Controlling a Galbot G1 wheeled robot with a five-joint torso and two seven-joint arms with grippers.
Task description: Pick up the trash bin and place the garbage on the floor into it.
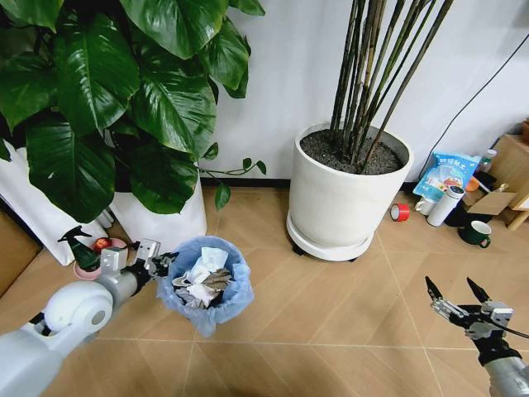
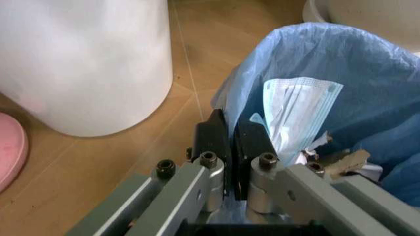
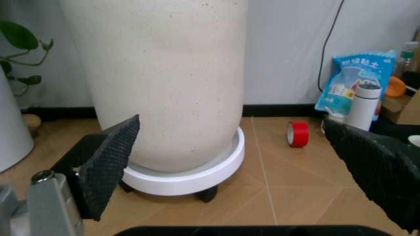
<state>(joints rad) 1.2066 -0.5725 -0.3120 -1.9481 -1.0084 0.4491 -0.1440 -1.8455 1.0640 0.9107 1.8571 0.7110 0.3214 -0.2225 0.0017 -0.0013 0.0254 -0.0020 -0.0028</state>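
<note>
The trash bin [image 1: 205,289], under a crinkly light-blue bag, is on the chevron wood floor [image 1: 331,331] in front of me. My left gripper [image 1: 159,265] is shut on its left rim; in the left wrist view the black fingers [image 2: 217,140] pinch the blue bag edge [image 2: 341,73]. Garbage [image 1: 201,283] lies inside the bin: crumpled white paper, wrappers and a pale face mask [image 2: 298,113]. I cannot tell whether the bin rests on the floor. My right gripper [image 1: 459,294] hovers open low at the right, holding nothing, its pads [image 3: 108,162] spread wide.
A large white pot [image 1: 347,198] on a wheeled saucer [image 3: 196,174] stands behind the bin, and a big-leaved plant's pot [image 1: 169,223] stands left. A green spray bottle [image 1: 81,248] and pink dish [image 1: 103,246] sit far left. Red tape [image 1: 399,212], a blue pouch [image 1: 446,175] and a flask [image 1: 446,205] line the right wall.
</note>
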